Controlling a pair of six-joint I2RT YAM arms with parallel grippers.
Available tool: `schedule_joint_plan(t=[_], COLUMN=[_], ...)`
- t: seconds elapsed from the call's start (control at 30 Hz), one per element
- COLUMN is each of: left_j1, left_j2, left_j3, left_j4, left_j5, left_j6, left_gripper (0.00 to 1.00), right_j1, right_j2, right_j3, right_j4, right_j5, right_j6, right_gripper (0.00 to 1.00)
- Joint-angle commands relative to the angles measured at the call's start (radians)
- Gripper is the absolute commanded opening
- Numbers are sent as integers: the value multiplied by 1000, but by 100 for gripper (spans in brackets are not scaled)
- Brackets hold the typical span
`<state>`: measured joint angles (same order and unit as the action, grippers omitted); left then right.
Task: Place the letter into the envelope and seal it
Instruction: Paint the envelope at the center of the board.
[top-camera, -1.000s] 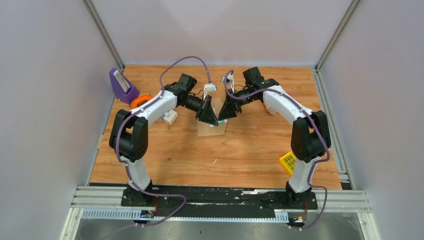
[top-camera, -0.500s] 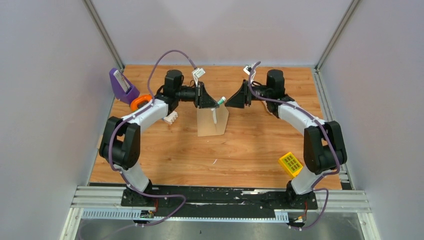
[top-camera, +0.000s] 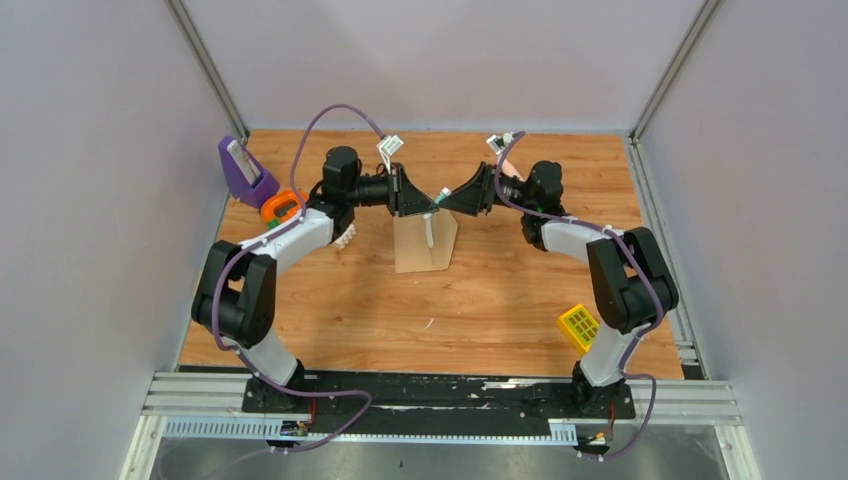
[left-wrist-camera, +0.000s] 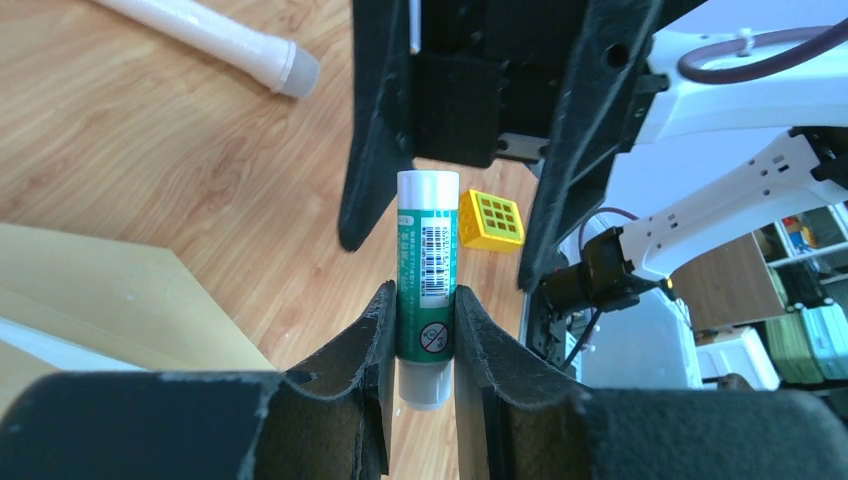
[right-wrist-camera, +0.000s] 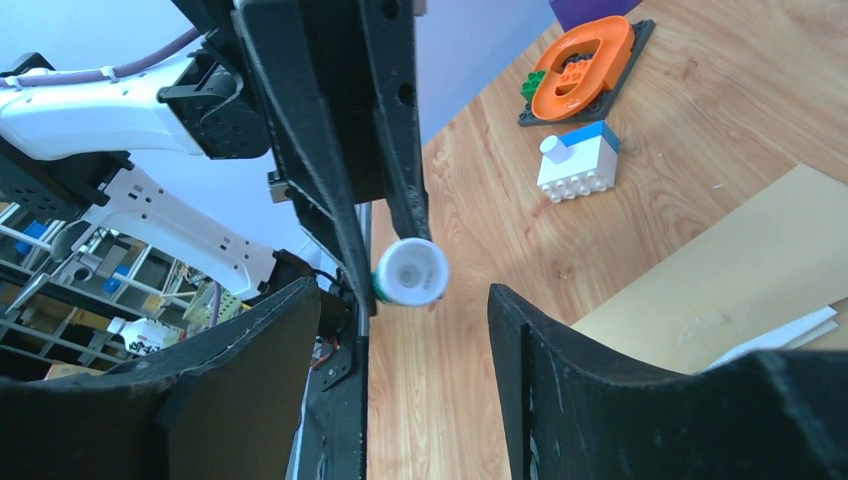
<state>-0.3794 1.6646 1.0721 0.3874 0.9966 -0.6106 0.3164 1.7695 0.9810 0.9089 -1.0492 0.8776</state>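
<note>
**Observer:** Left side?

**Robot:** My left gripper (left-wrist-camera: 425, 300) is clamped narrow on a glue stick (left-wrist-camera: 428, 260). Green body, white cap. Held level in the air, cap pointing at my other arm.

**Observer:** Right side?

**Robot:** My right gripper (right-wrist-camera: 402, 290) has its jaws wide, one on each side of the cap end. There is a gap on both sides and no contact.

**Observer:** The task's things?

**Robot:** The envelope (top-camera: 424, 250) lies flat on the desk (top-camera: 480, 300), mid-far, below the two grippers. The letter (right-wrist-camera: 790, 335) shows as a pale edge against the tan paper. I cannot tell how far in it sits.

**Observer:** Other items?

**Robot:** A yellow block (top-camera: 579, 326) near my right base. A purple holder (top-camera: 243, 172) far left, with an orange ring piece (right-wrist-camera: 585, 60) beside it. A white brick (right-wrist-camera: 578, 160) nearer the envelope. A white tube (left-wrist-camera: 210, 38) lies on the wood.
</note>
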Motion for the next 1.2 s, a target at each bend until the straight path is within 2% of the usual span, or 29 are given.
schedule_joint_plan(t=[0.0, 0.13, 0.4, 0.47, 0.57, 1.0, 1.03, 1.1, 1.17], left_j1=[-3, -3, -3, -3, -2, -3, -3, -3, -3], left_j2=[-60, -51, -45, -46, -48, -48, -48, -48, -49], left_j3=[-7, -8, -18, -20, -20, -15, -15, -16, -13], left_j4=[64, 73, 73, 73, 74, 76, 76, 75, 70], left_j5=[-10, -9, -7, -8, -9, -11, -10, -11, -8], left_j6=[-17, -25, -16, -15, -14, -16, -16, -15, -10], left_gripper=[9, 9, 9, 9, 9, 9, 9, 9, 14], right_j1=[23, 28, 20, 18, 20, 33, 33, 34, 34], right_j2=[25, 38, 57, 65, 69, 94, 95, 98, 101], right_j3=[41, 44, 19, 20, 28, 48, 49, 55, 63], right_j4=[119, 155, 328, 362, 339, 298, 296, 289, 286], right_j5=[33, 38, 54, 54, 46, 28, 28, 23, 15], right_j6=[55, 70, 186, 206, 194, 183, 180, 177, 180], right_gripper=[62, 54, 49, 44, 40, 37, 34, 21, 10])
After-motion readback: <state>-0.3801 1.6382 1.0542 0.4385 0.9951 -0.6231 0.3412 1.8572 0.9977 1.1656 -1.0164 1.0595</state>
